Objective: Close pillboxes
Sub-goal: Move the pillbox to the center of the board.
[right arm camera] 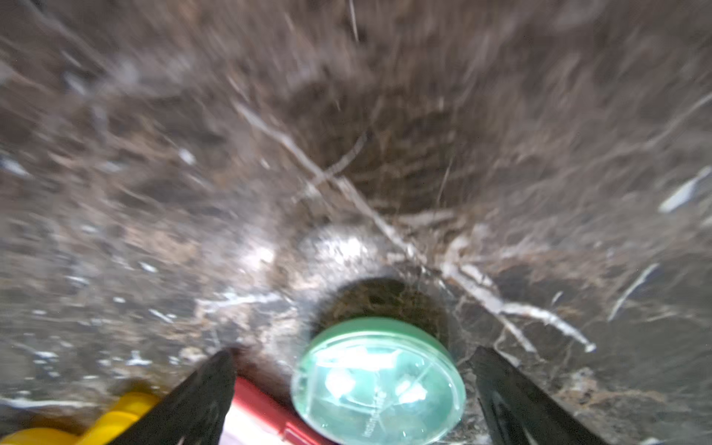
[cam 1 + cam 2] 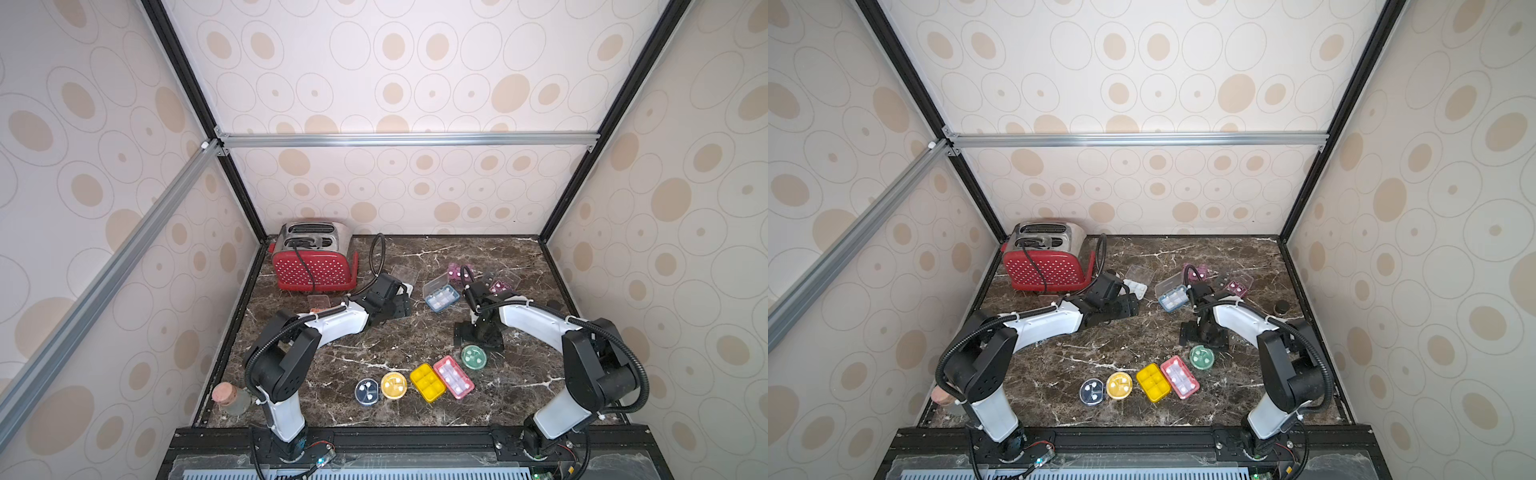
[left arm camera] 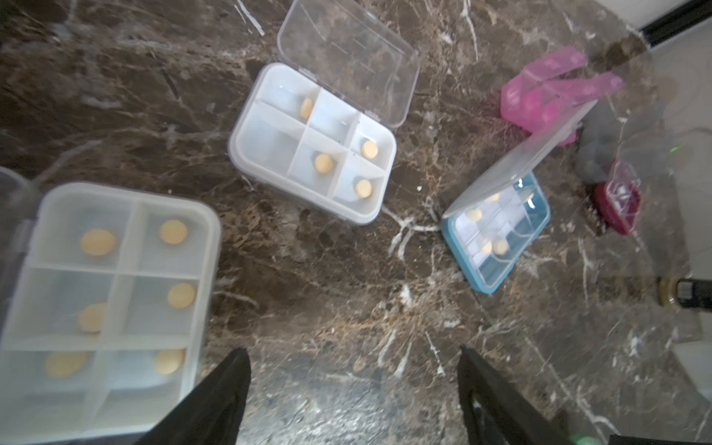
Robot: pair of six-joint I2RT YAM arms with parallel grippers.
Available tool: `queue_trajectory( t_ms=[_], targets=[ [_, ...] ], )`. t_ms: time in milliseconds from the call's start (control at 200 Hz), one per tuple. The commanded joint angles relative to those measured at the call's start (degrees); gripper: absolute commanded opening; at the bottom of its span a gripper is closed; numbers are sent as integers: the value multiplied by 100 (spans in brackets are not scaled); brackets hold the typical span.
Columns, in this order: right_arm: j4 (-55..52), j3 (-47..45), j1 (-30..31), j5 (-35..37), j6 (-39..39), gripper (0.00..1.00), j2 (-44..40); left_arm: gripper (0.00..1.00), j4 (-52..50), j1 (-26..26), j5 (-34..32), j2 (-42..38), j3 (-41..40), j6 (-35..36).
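**A:** Where is the green box (image 2: 473,357)?

**B:** At 4 o'clock on the tabletop (image 2: 415,336), counting the back wall (image 2: 407,195) as 12. It's round and its lid is down. The right wrist view shows it between the fingers of the right pincer (image 1: 354,351). They're spread wide with a gap on each side, so nothing is gripped.

**A:** What's next to it?

**B:** A row runs from it toward 7 o'clock. First comes the red box (image 2: 453,377), just beside it, then the yellow box (image 2: 427,382), the round yellow box (image 2: 393,385) and the round blue box (image 2: 367,391). Their lids look flat, though I can't be sure from above.

**A:** And the far ones?

**B:** The blue box (image 3: 497,231) is at 1 o'clock with its lid half raised. The pink box (image 3: 539,96) sits beyond it with its flaps up. The maroon box (image 3: 616,204) is at 2 o'clock and too blurred to judge. The white box (image 3: 312,146) is at 12, its clear lid thrown right back and pills (image 3: 323,163) showing. The other white box (image 3: 104,304) is open too, just beside a finger of the left pincer (image 3: 352,350).

**A:** Is that pincer holding anything?

**B:** No, its fingers stand wide apart over bare marble.

**A:** Anything else?

**B:** An orange box (image 2: 319,305) is at 10 o'clock, in front of the toaster (image 2: 313,259). A jar (image 2: 230,399) stands at 8 o'clock by the edge
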Motion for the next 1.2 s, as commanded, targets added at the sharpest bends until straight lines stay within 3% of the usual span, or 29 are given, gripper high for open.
queue_trajectory(
  t_ms=[0, 60, 170, 275, 361, 646, 811, 1197],
  targets=[
    [235, 650, -261, -19, -324, 99, 120, 83, 387, -83, -146, 177, 224, -551],
    [678, 840, -414, -303, -470, 93, 324, 82, 422, -103, -188, 282, 324, -635],
    [865, 1426, -698, -475, -697, 63, 906, 78, 405, -105, -111, 260, 349, -674],
    [927, 1867, -822, -605, -941, 52, 1441, 78, 226, -119, -163, -136, 72, -606],
    [924, 2178, -889, -791, -1070, 35, 1832, 80, 147, -137, -247, -538, -361, -586],
    [1004, 2665, -908, -887, -1115, 46, 2352, 81, -679, -159, -234, -1317, -916, -147],
    [754, 3174, -908, -828, -1210, 35, 2741, 77, -876, -157, -290, -1517, -984, -93],
    [232, 3857, -908, -832, -1412, 32, 3196, 72, -1319, -163, -416, -1678, -1009, 29]
  ],
)
